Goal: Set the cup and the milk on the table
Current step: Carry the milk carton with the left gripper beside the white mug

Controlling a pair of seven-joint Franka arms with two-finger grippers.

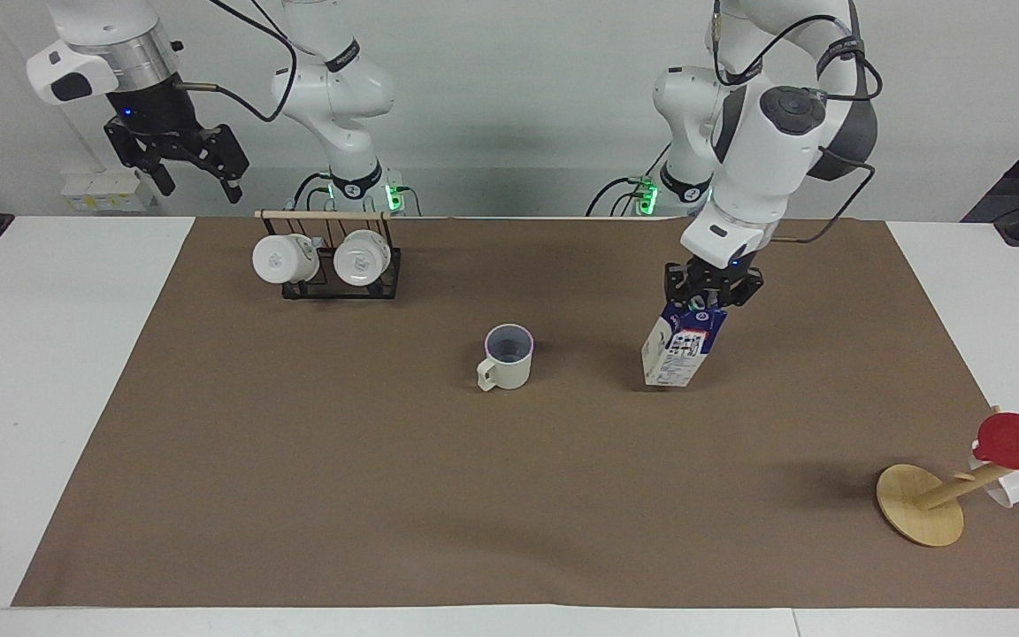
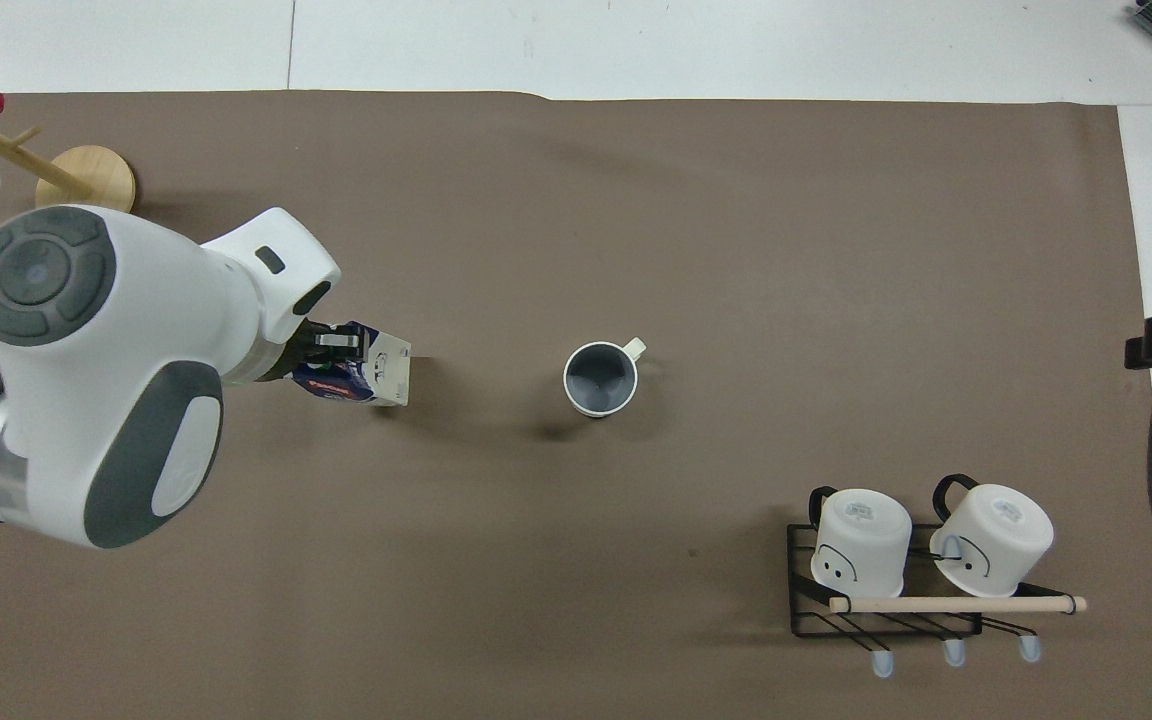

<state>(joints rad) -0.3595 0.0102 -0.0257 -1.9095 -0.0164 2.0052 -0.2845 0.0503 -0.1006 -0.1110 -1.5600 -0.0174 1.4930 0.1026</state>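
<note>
The large white table (image 1: 49, 372) with its brown paper sheet carries the small cream-beige cup (image 1: 507, 358) at its middle. The left gripper (image 1: 711, 296) is closed on the top of the tilted blue-white milk (image 1: 683, 346) carton, over the paper beside the cup. The carton seems light and easily crushed, so the gable ridge is the best hold. The right gripper (image 1: 180, 168) waits open above the corner at the right arm's end.

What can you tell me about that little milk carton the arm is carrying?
The milk is a small gable-top carton, seemingly of coated card, dark blue and white with red marks and black print. The left gripper is shut on its top ridge, and it hangs tilted, its base swung toward the cup. It is held clear of the brown sheet, with its shadow off to the side. Only the gripper's fingers touch it.
</note>
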